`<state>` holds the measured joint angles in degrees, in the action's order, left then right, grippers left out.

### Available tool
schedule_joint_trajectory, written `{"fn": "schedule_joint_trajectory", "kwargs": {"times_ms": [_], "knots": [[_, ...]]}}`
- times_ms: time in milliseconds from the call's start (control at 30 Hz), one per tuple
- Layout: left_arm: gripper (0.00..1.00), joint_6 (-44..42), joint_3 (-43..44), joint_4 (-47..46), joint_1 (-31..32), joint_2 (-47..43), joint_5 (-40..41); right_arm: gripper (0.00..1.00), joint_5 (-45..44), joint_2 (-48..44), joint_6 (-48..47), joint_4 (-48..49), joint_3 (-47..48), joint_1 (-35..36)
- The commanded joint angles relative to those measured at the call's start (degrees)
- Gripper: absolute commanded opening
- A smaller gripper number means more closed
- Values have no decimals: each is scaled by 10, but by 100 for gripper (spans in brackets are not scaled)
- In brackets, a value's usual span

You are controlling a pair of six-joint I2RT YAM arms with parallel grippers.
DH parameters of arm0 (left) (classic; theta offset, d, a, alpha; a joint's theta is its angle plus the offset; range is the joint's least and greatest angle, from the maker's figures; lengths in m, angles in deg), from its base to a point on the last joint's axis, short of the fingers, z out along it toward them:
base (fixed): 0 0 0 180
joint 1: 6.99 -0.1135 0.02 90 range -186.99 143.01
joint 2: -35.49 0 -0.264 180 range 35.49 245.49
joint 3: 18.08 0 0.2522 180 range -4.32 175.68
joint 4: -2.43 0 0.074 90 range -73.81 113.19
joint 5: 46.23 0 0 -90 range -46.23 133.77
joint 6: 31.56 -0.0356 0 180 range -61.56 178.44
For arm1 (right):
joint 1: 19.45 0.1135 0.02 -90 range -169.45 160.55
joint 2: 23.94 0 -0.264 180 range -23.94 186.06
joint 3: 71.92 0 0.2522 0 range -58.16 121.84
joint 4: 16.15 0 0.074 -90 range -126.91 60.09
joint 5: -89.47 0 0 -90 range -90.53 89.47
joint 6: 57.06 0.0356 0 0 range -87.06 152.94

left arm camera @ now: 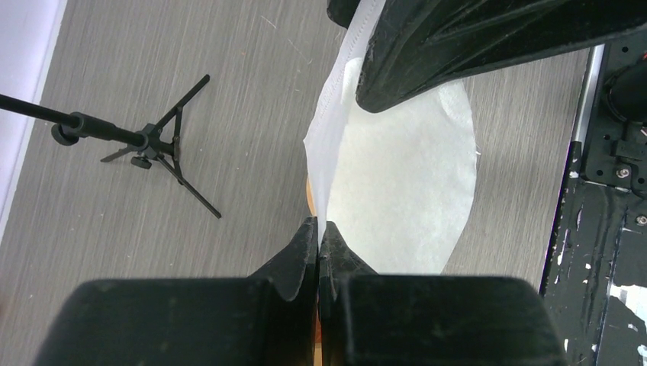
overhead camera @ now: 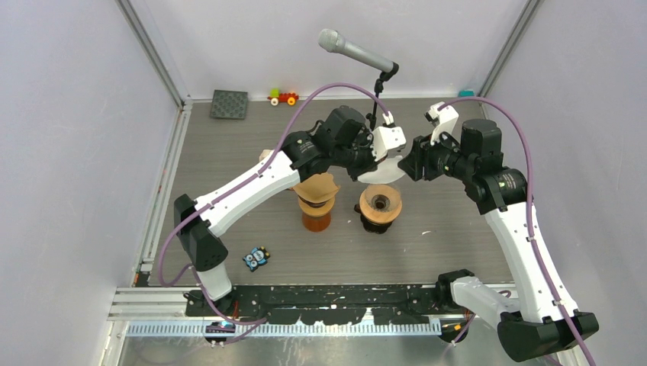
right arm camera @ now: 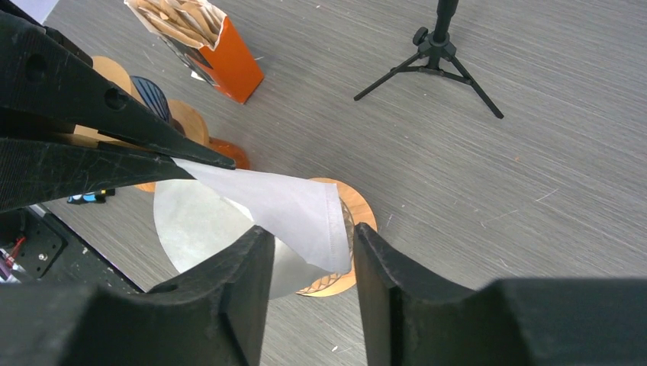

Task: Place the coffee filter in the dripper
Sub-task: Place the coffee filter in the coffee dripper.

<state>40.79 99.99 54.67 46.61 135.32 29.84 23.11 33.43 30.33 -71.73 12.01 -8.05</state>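
The white paper coffee filter [overhead camera: 379, 174] hangs in the air just above the dripper [overhead camera: 379, 204], a wooden-rimmed cone on a dark base at mid-table. My left gripper [overhead camera: 363, 165] is shut on the filter's seamed edge; in the left wrist view the jaws [left arm camera: 319, 231] pinch the paper [left arm camera: 404, 191]. My right gripper [overhead camera: 410, 163] is open, and its fingers straddle the filter's free corner [right arm camera: 294, 210] without closing on it. The dripper's rim [right arm camera: 357, 217] shows below the paper. The right gripper's midpoint [right arm camera: 311, 232] is over the filter.
A second wooden stand with a brown filter [overhead camera: 317, 200] is left of the dripper. An orange box of brown filters [right arm camera: 206, 42] is behind it. A microphone stand [overhead camera: 375, 114] is at the back. An owl toy [overhead camera: 258, 258], a black mat [overhead camera: 230, 104] and a toy car [overhead camera: 283, 97] lie about.
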Motion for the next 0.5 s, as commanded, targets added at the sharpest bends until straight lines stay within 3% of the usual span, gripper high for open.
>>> {"fn": "schedule_joint_trajectory", "kwargs": {"times_ms": [0,467], "knots": [[0,-8,2,1,3,-26,-8,39,17,-4,-7,11,15,-2],[2,26,18,-14,2,-16,47,5,-21,-17,56,30,-5,-2]]}}
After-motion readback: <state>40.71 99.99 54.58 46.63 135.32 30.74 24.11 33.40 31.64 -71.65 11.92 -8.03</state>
